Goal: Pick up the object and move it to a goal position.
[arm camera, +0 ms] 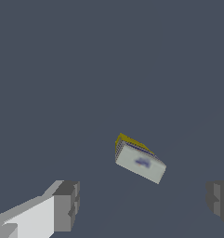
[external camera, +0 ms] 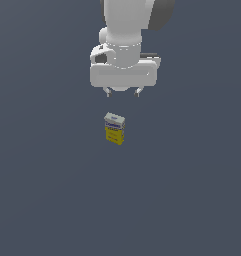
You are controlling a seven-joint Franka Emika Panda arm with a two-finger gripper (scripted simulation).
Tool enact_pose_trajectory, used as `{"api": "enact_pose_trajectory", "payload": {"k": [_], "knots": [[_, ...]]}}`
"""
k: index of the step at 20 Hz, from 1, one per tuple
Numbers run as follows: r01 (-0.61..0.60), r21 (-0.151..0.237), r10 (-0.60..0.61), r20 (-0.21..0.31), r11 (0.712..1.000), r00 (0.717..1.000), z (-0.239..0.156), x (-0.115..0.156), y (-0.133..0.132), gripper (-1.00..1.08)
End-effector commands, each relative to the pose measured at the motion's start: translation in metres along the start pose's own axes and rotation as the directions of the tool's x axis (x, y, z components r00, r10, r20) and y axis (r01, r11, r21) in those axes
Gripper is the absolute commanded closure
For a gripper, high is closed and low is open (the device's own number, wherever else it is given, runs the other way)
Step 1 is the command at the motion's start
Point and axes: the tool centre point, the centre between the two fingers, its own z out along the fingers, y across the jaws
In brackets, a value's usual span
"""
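Note:
The object (external camera: 114, 128) is a small box with a yellow lower body, a white-grey top and a blue label band. It stands upright on the dark grey floor near the middle of the exterior view. My white gripper (external camera: 122, 92) hangs above and behind it, apart from it, with its fingers spread and nothing between them. In the wrist view the box (arm camera: 139, 160) lies well below the camera, seen mostly from its white-grey top, and one grey fingertip (arm camera: 67, 205) shows at each side of it.
A plain dark grey floor (external camera: 192, 190) surrounds the box. No other objects show in either view.

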Motion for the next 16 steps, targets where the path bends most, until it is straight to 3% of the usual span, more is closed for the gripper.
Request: {"api": "enact_pose_trajectory", "payload": {"k": [1,16], "knots": [[0.000,0.000,0.000,0.000,1.000,1.000,0.0000,0.0000,0.0000,-0.92],[-0.007,-0.007,0.007,-0.001,1.000,1.000,0.0004,-0.0026,0.0031,-0.92]]}}
